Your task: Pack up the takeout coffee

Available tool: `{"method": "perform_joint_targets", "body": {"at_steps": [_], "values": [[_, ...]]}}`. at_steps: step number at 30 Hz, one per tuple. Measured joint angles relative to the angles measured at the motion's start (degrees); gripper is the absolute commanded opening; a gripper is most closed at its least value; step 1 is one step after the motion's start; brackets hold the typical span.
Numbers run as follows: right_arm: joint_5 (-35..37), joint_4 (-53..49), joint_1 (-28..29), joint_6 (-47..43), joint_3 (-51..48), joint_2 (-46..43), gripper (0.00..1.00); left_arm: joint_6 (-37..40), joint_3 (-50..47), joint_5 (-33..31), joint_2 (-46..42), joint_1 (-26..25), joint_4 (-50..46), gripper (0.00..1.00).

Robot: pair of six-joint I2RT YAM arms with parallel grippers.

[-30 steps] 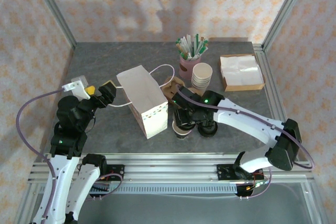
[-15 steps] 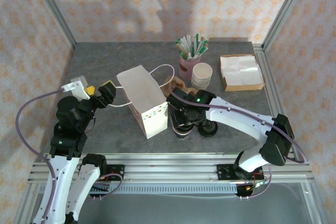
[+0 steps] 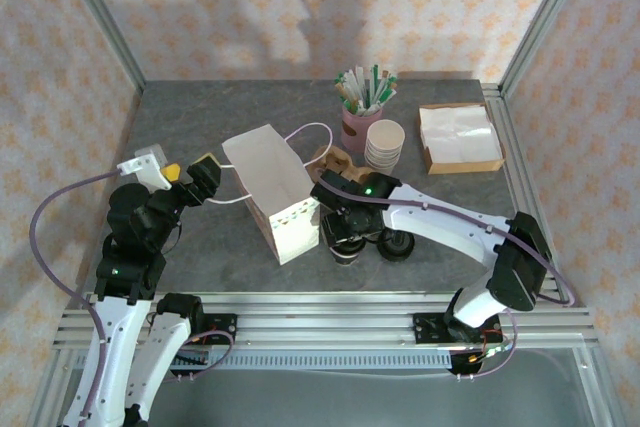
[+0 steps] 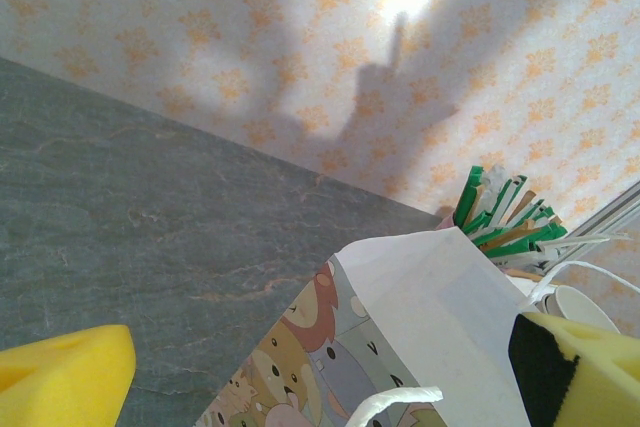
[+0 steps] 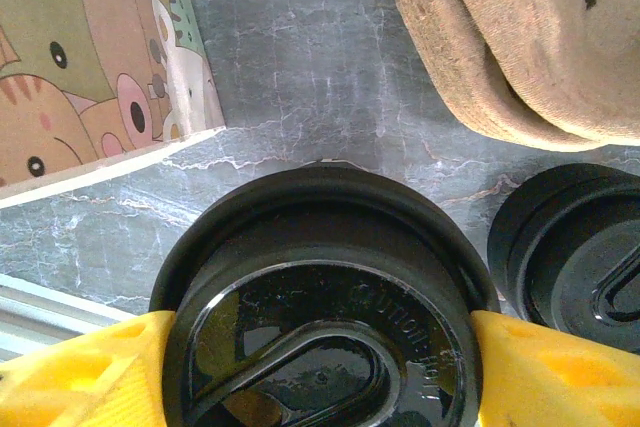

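Observation:
The takeout coffee [image 5: 320, 307] is a black-lidded cup, and my right gripper [image 5: 320, 357] is shut on it, one yellow pad [image 5: 70, 377] pressed to each side of the lid. From above, the coffee [image 3: 345, 249] sits under the right gripper [image 3: 347, 231], just right of the white paper bag [image 3: 272, 187] at its near corner. The bag stands open-topped, with cartoon animals on its side [image 5: 90, 57]. My left gripper [image 3: 192, 179] is open to the left of the bag, by its string handle [image 3: 232, 201]. In the left wrist view the left gripper [image 4: 320, 392] faces the bag [image 4: 430, 317].
A second black lid piece [image 3: 397, 245] lies right of the coffee, touching nothing. A brown pulp carrier [image 3: 335, 160], a stack of cream cups [image 3: 384, 144], a pink cup of straws [image 3: 360, 112] and a napkin box [image 3: 458, 137] stand behind. Metal frame posts edge the table.
The right arm's forearm and elbow have swung left, with the wrist nudging closer to the bag and still gripping the coffee. The left arm has stayed put.

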Motion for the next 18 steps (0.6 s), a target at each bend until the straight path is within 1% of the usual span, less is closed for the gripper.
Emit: {"method": "perform_joint_targets", "body": {"at_steps": [18], "values": [[-1.03,0.68,0.00,0.46,0.00,-0.02,0.69,0.00,0.00,-0.02,-0.44,0.00,-0.02,0.97]]}}
